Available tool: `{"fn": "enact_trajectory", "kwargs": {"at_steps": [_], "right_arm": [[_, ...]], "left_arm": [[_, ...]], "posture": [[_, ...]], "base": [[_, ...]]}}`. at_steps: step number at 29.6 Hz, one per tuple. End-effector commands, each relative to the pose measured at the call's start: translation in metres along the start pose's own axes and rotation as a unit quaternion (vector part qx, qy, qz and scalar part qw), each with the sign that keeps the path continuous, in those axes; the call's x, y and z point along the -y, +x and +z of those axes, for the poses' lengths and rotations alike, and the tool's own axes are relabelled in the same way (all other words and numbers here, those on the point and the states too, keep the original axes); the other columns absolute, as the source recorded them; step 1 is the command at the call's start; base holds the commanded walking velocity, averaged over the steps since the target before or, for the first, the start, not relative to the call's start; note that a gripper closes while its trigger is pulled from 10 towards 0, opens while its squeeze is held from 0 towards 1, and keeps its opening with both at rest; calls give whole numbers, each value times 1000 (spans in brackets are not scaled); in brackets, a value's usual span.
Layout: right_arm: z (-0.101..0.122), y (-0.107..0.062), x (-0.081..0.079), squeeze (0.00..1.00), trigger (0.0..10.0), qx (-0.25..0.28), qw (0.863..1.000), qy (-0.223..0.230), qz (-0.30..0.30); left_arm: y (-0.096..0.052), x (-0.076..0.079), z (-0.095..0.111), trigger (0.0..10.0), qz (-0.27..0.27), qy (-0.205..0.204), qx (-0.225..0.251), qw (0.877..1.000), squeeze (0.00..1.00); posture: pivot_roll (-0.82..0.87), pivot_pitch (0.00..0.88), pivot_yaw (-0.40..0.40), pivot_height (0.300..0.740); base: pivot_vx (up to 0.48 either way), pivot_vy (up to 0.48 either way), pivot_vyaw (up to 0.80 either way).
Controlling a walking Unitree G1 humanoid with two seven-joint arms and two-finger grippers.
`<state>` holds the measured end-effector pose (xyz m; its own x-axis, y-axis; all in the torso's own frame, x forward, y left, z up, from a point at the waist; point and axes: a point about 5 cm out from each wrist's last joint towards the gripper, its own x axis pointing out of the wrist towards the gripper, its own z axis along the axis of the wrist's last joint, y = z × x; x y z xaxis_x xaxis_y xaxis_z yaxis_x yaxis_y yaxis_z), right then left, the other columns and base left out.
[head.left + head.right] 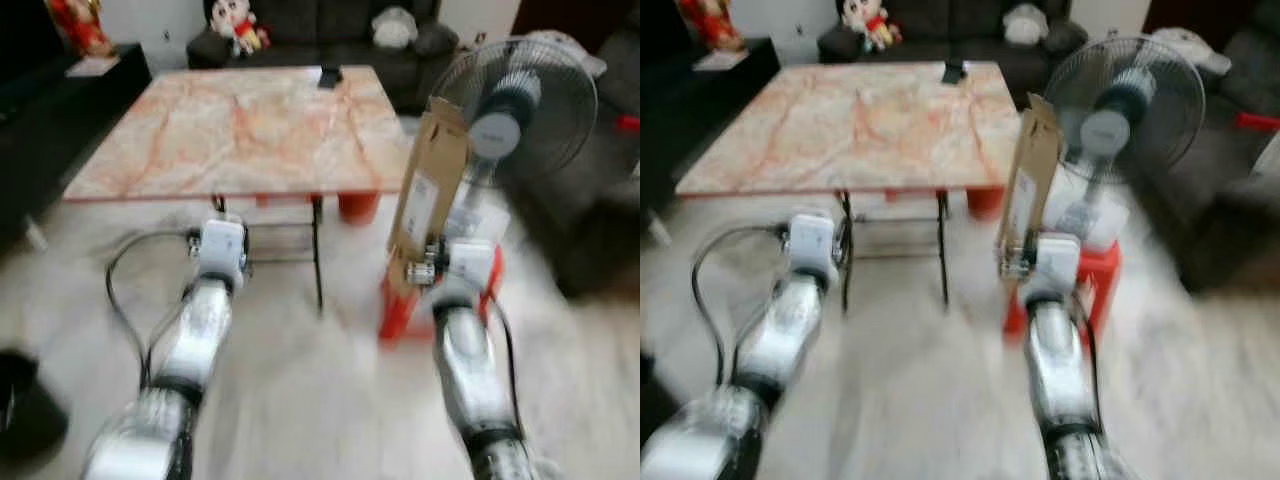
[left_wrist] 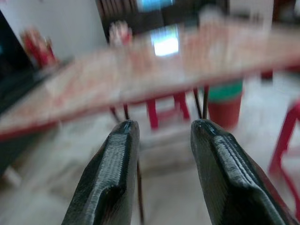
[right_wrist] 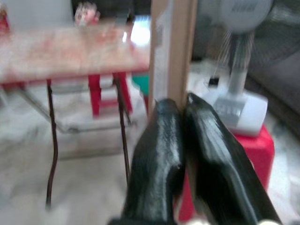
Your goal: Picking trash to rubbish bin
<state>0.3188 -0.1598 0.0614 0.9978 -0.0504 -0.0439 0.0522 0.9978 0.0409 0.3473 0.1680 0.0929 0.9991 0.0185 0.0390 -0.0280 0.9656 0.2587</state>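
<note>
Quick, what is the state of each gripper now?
Left gripper: open, holding nothing.
Right gripper: closed on the flat cardboard box.

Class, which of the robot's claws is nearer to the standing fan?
Right. The right claw, gripping a flattened cardboard box, is just beside the fan; the left claw hangs open by the marble table.

A flattened brown cardboard box (image 1: pixel 430 190) with white labels stood upright, slightly tilted, right of centre in the frame, its lower edge pinched between the right gripper's (image 3: pixel 183 105) closed black fingers.
</note>
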Motion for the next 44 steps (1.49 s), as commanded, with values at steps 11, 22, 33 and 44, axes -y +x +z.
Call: {"fn": "enact_trajectory", "kwargs": {"at_steps": [11, 22, 33, 44], "right_arm": [[-120, -92, 50, 0, 10000, -318, 944, 9, -83], [-156, -148, 51, 0, 10000, -419, 904, 8, -88], [-149, -131, 42, 0, 10000, -408, 910, 7, -69], [-151, -134, 40, 0, 10000, -413, 909, 0, -58]], "left_arm": [[-70, 5, -104, 10000, -58, 44, -253, 965, 0], [-121, -2, -145, 10000, -44, 33, -375, 926, 0], [-126, 2, -149, 10000, -54, 25, -393, 918, 0], [-127, 7, -149, 10000, -70, 21, -393, 917, 0]], "posture": [[-105, 38, -5, 740], [-103, 44, 1, 740], [-103, 39, 1, 740], [-98, 24, 0, 740]], "base": [[0, 0, 0], [0, 0, 368], [0, 0, 800], [0, 0, 800]]}}
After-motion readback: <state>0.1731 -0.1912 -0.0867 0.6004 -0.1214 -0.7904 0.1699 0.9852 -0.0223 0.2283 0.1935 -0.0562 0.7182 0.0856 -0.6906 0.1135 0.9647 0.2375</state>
